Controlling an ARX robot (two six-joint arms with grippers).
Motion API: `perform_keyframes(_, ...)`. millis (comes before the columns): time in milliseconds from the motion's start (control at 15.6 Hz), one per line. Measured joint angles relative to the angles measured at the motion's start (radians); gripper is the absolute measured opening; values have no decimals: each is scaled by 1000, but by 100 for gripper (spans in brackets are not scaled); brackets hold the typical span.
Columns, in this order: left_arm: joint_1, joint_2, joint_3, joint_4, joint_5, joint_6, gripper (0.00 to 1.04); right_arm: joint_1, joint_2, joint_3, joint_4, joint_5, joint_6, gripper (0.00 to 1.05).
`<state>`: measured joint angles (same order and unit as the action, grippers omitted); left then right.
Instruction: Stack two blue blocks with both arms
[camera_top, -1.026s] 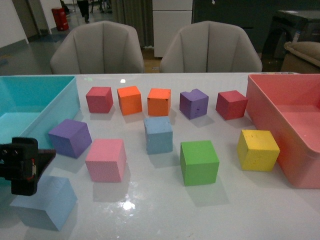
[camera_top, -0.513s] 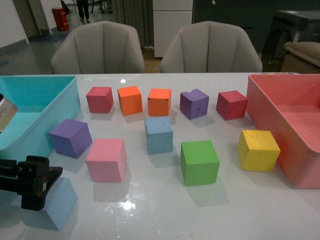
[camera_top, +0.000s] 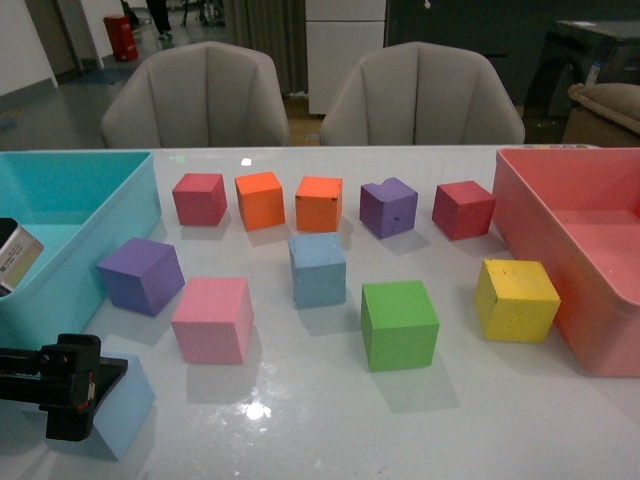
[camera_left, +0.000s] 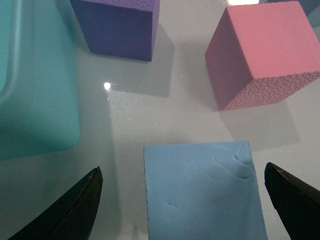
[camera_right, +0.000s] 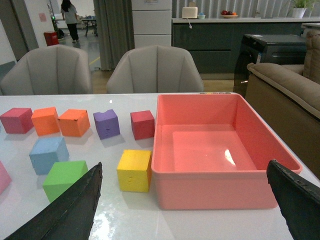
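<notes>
One pale blue block lies at the table's front left; it fills the lower middle of the left wrist view. My left gripper is open, a fingertip on each side of this block, apart from it. In the front view the left gripper partly hides the block. The second blue block stands in the middle of the table and shows in the right wrist view. My right gripper is open and empty, near the red bin, out of the front view.
A teal bin stands at the left, a red bin at the right. Purple, pink, green and yellow cubes lie nearby. Red, orange and purple cubes line the back row.
My left gripper has moved down over the front-left blue block. The blocks have not moved.
</notes>
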<state>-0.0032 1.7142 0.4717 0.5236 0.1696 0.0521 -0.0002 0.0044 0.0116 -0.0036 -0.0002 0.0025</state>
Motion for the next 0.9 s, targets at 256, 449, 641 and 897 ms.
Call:
perform_keyframes(256, -8, 59, 11, 23, -2, -22, 98, 0, 0, 0, 0, 0, 0, 98)
perform_keyframes(449, -16, 138, 20, 45, -14, -25, 98, 0, 0, 0, 0, 0, 0, 98)
perform_keyframes(641, -16, 198, 35, 65, -31, -23, 98, 0, 0, 0, 0, 0, 0, 98)
perform_keyframes(897, -45, 171, 17, 50, -48, -18, 67, 0, 0, 0, 0, 0, 0, 98)
